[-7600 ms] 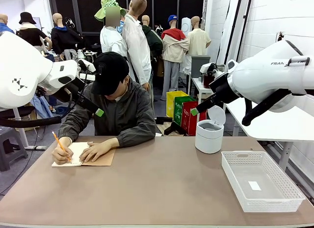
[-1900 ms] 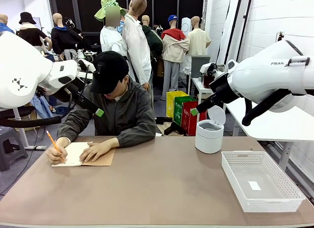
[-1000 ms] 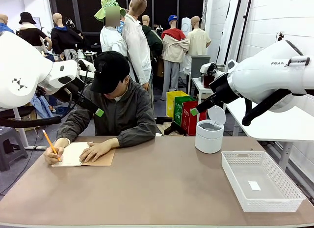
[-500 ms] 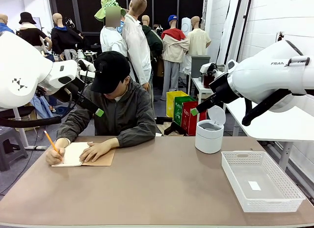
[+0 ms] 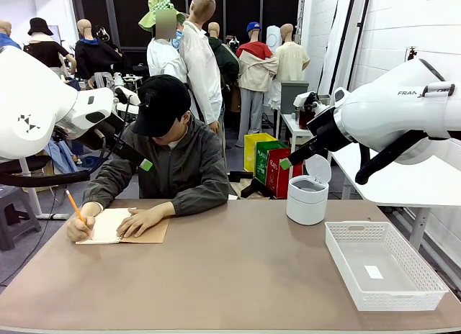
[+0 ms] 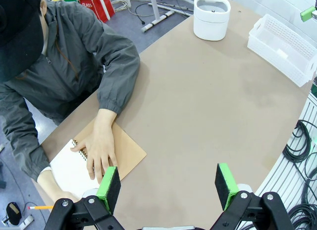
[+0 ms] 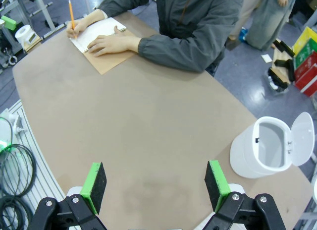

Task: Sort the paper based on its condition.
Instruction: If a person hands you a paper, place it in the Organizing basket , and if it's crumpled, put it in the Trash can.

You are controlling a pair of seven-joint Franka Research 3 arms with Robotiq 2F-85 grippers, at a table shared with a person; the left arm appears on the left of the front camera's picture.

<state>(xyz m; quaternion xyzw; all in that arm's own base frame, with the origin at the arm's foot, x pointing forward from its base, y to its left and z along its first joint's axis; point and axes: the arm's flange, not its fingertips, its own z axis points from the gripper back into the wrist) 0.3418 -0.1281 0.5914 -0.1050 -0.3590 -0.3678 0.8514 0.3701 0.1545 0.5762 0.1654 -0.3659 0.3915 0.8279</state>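
Notebook [image 5: 119,226] page half covered by person's hand [image 5: 144,220]; writing too small to read. Slip [image 5: 374,272] in basket [image 5: 343,265] too small to identify. Bin [image 5: 307,197] interior hidden behind own wall in front view. Basket end cut off by left wrist view edge.

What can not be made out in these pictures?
- Writing on the notebook: front view, too small; the person's hand covers part of the page.
- The slip in the basket: front view, too small to read.
- The notebook's near edge: left wrist view, hidden behind the left gripper.
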